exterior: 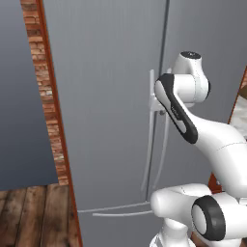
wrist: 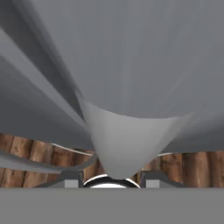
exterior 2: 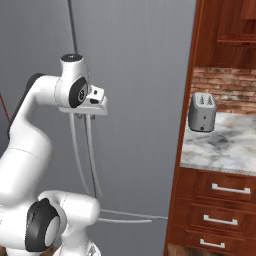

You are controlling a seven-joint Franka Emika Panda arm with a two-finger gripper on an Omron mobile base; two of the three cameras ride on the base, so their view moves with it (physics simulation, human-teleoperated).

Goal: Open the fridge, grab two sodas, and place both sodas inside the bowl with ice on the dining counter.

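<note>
Two doors shut, fridge-opening step in hand

One gripper (exterior 2: 85, 116) sits at the top of the fridge's door handles, fingers pointing down. In the hand view a silver handle (wrist: 116, 144) comes down between the two finger tips, one tip (wrist: 70, 179) on each side. Jaws look wide open around that handle, so it doesn't read as a grip on it, though actual contact is hard to confirm up close. From the left base view the wrist is up against the handle pair (exterior: 150, 140) by the centre seam.

Past the hand, the fridge (exterior: 106, 96) stands closed: both grey doors flush, bottom drawer handle (exterior: 116, 210) below, no white interior showing. Sodas are therefore presumably inside, not visible. Bowl and dining counter are not in these views.

Further right, a marble countertop (exterior 2: 225, 150) with a toaster (exterior 2: 202, 112) and wood drawers (exterior 2: 220, 205) stands beside the fridge.

Judged step: first one, opening the door, nothing else done yet. Next move calls for closing the jaws on the handle, then pulling it outward along the door's swing arc, holding the grip firm so the curved bar doesn't slip out.
</note>
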